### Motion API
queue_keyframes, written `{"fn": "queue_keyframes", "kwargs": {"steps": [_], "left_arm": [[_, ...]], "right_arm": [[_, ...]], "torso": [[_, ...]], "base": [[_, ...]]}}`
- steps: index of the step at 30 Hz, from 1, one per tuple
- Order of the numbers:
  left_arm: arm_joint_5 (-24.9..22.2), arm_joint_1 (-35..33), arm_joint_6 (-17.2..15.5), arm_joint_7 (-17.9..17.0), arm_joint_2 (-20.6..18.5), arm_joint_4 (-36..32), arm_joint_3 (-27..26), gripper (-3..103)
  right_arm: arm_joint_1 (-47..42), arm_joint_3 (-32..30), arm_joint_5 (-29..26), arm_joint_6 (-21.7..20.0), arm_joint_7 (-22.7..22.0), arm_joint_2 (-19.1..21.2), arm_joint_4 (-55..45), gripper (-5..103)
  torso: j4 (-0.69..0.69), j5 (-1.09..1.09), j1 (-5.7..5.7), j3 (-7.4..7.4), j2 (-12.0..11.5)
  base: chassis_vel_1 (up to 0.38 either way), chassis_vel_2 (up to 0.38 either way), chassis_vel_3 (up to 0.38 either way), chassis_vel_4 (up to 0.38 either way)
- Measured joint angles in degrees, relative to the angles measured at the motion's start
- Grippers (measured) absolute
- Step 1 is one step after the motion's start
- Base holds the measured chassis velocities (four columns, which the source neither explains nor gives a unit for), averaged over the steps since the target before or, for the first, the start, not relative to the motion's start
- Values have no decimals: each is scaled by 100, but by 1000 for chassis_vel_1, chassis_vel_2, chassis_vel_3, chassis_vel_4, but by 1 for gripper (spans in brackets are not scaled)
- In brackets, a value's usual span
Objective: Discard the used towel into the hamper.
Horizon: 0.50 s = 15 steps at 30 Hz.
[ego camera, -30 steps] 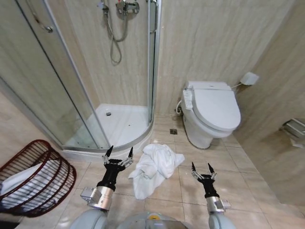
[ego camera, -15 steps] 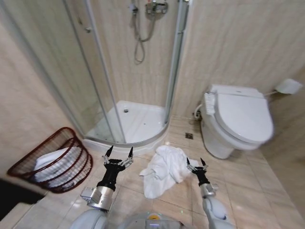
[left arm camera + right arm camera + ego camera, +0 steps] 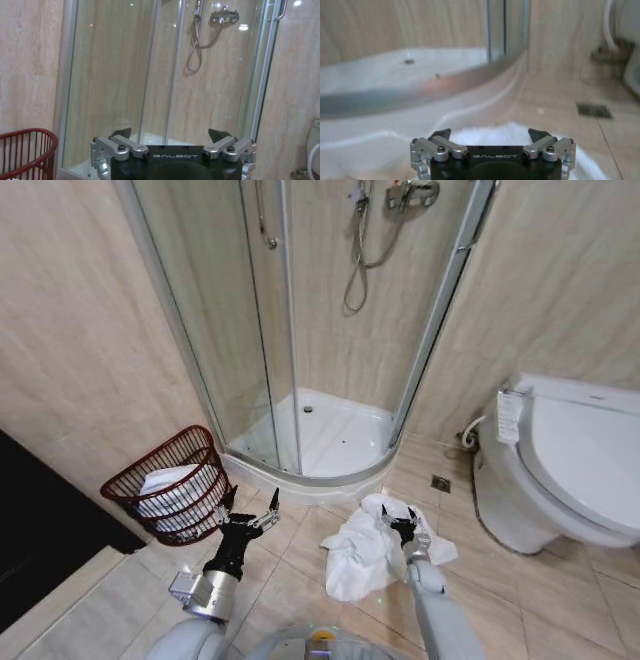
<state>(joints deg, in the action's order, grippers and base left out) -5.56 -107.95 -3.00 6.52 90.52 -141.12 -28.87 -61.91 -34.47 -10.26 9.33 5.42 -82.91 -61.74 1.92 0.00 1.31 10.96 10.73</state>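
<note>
Both arms end in matching hardware: the left gripper and right gripper each have a black body with pointed black fingers on silver metal linkages fixed by dark round screws. White "GALBOT" lettering marks the black body between the linkages. Behind the left one sits a silver wrist block, then a rounded grey arm shell; the right forearm is slim, pale grey

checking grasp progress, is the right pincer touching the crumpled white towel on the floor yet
Cannot tell: in the head view the right pincer overlaps the crumpled white towel, hiding any gap.
</note>
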Motion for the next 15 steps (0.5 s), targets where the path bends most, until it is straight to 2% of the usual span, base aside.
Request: {"fn": "queue_keyframes", "kwargs": {"steps": [8,13,15], "left_arm": [[0,0,0,0,0,0,1,100],[0,0,0,0,0,0,0,100],[0,0,0,0,0,0,0,100]], "right_arm": [[258,-75,133,72,-55,36,1181,100],[366,-149,43,189,213,109,1619,101],[360,-153,8,215,260,109,1635,98]], "torso": [[3,0,0,1,2],[3,-1,0,1,4],[2,0,0,1,4]], "base": [[0,0,0,0],[0,0,0,0],[0,0,0,0]]}}
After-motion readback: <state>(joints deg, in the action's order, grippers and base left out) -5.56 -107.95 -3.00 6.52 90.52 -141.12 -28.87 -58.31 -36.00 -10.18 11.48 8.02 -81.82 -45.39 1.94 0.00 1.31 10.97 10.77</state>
